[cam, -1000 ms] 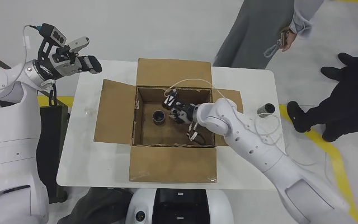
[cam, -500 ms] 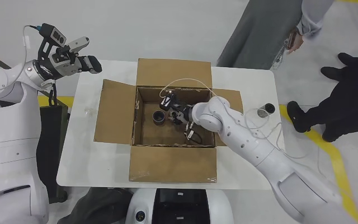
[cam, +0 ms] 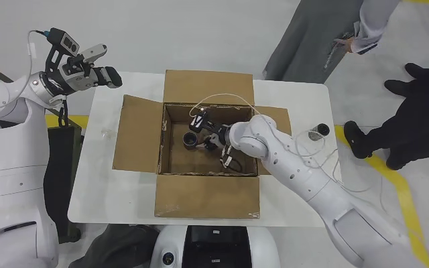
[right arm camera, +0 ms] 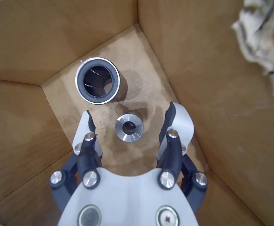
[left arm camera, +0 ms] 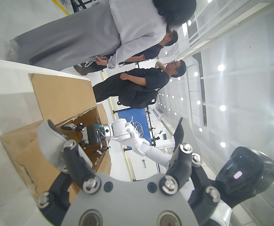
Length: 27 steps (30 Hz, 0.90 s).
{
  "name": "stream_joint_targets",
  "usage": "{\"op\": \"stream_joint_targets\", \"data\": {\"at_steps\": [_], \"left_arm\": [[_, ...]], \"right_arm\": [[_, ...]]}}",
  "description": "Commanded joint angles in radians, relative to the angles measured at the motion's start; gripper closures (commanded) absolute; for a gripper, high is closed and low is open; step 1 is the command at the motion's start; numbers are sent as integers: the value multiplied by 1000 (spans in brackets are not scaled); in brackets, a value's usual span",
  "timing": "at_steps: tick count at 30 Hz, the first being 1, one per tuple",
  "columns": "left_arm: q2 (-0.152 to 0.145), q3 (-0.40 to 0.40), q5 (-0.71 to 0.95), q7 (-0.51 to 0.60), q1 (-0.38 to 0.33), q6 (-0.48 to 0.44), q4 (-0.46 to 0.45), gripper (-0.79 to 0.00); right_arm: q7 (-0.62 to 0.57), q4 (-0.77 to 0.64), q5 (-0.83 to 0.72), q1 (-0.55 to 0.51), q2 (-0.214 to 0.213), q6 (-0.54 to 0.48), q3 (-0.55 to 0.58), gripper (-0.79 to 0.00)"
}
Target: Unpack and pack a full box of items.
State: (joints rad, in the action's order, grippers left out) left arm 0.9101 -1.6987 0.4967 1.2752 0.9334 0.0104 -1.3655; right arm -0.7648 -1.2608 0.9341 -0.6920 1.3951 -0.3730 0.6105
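Large exhibition-like hall: high ceiling spotlights [left arm camera: 220, 68], blue display board [left arm camera: 137, 118], yellow floor tape [left arm camera: 62, 8].

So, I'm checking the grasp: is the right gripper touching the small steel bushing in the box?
Apart. The right wrist view shows the right gripper open, bare box floor visible between each fingertip and the small steel bushing.

The box [right arm camera: 203, 64] is matt, rough-fibred cardboard; the large sleeve [right arm camera: 97, 80] and the small bushing [right arm camera: 129, 128] inside are smooth, shiny bare metal.
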Motion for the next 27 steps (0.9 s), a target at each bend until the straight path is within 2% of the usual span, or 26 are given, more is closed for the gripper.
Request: {"op": "stream_joint_targets", "data": {"at_steps": [1, 13, 21, 27], "left_arm": [[0, 0, 0, 0, 0, 0, 0, -785], [0, 0, 0, 0, 0, 0, 0, -785], [0, 0, 0, 0, 0, 0, 0, -785], [0, 0, 0, 0, 0, 0, 0, -785]], "right_arm": [[-12, -59, 12, -23, -13, -4, 25, -631], [-40, -447, 103, -248, -108, -75, 242, -668], [3, -592, 133, -406, -156, -98, 420, -646], [57, -639, 138, -486, -179, -96, 536, -653]]}}
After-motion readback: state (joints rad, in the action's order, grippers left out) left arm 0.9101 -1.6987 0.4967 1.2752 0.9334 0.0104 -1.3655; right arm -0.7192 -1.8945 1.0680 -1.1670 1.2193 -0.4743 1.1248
